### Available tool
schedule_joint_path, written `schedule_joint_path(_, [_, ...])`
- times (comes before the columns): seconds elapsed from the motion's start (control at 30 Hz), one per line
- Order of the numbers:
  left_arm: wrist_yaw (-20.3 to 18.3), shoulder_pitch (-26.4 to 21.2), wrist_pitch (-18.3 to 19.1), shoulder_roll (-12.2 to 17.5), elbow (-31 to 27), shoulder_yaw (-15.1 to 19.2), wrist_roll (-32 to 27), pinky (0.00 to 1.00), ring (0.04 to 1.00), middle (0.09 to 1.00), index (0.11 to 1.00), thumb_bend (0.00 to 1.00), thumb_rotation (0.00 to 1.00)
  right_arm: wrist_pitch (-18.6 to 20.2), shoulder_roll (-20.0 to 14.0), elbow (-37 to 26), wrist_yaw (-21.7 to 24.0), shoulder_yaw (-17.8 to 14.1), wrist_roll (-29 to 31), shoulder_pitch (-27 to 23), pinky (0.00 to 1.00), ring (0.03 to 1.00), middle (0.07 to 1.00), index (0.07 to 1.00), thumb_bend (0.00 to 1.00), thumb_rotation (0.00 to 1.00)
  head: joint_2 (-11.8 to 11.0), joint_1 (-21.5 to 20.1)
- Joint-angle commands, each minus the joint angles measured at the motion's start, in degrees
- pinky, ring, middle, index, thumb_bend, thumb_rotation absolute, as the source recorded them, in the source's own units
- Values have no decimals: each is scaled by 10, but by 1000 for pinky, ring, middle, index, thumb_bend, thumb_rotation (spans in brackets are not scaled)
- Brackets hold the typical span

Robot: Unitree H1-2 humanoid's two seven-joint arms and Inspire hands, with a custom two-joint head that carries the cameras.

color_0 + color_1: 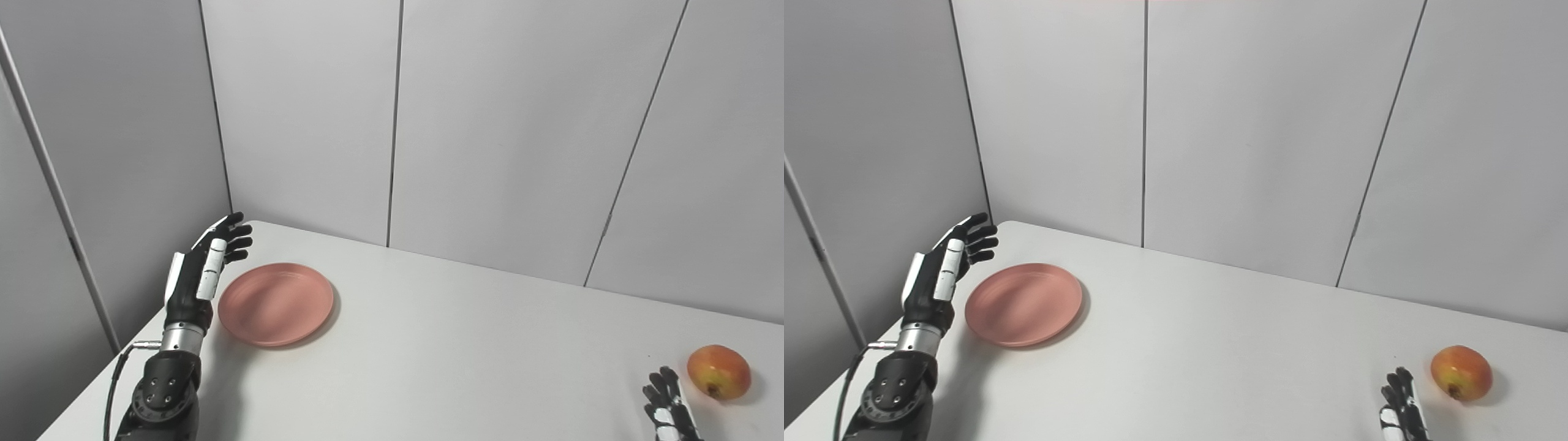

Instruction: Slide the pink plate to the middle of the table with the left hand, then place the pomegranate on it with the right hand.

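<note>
The white tabletop point(429, 343) is carrying the pink plate point(275, 304) near its far left corner, well away from the middle. The left hand point(205, 269) is hovering just beside the plate's left rim, fingers point(236, 236) spread and holding nothing; it should press the rim low and push steadily rightward. The pomegranate point(719, 371) is sitting at far right. The right hand point(667, 407) is waiting beside it, fingers apart and empty.

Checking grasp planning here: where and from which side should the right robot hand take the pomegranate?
Probably around its round body, from its left side, where the open right robot hand already waits. The pomegranate lies with its crown facing the camera, offering no handle, so fingers should wrap its widest part.
</note>
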Motion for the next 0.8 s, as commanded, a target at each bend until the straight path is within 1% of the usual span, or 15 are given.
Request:
schedule_joint_path(0.0, [15,-36,-9,20,2,12,-8,722,745,761,772,743,1000,-18,-1,12,2,-2,7,19,1000,969,977,999,493,922,5,0])
schedule_joint_path(0.03, [17,-39,-6,21,5,14,-10,729,749,767,777,735,1000,-16,-1,11,3,-2,9,20,1000,969,978,1000,483,920,5,0])
schedule_joint_path(0.07, [16,-43,-5,24,11,15,-12,732,751,769,779,732,1000,-14,-2,8,4,-3,11,21,1000,968,978,1000,480,918,12,-1])
schedule_joint_path(0.1, [15,-45,-5,26,15,16,-13,744,759,775,787,722,1000,-12,-3,5,5,-3,13,21,1000,969,979,999,472,914,12,-1])
schedule_joint_path(0.3, [8,-56,-24,44,59,13,-21,756,778,785,796,710,1000,-9,-12,-2,4,-5,13,21,1000,966,973,993,469,921,27,4])
schedule_joint_path(0.43, [5,-64,-37,51,78,13,-30,776,798,801,810,713,1000,-8,-17,-8,8,-5,18,22,998,966,974,996,458,918,38,3])
schedule_joint_path(0.47, [5,-66,-39,53,82,12,-30,775,797,801,811,717,1000,-7,-17,-9,9,-5,19,22,1000,966,975,996,457,915,38,3])
schedule_joint_path(0.5, [6,-69,-39,54,86,9,-28,773,796,801,810,722,1000,-5,-18,-12,8,-6,18,22,999,966,975,997,456,915,45,0])
schedule_joint_path(0.6, [6,-75,-49,59,103,4,-23,764,795,807,815,723,1000,-2,-21,-20,9,-7,18,25,997,964,973,998,456,911,49,0])
schedule_joint_path(0.67, [6,-81,-55,62,129,0,-21,755,791,804,815,716,1000,0,-23,-26,11,-8,19,27,998,963,973,999,459,903,52,0])
schedule_joint_path(0.77, [7,-82,-46,62,141,-2,-23,765,795,804,816,725,1000,5,-25,-38,14,-9,25,31,1000,966,976,1000,458,891,56,1])
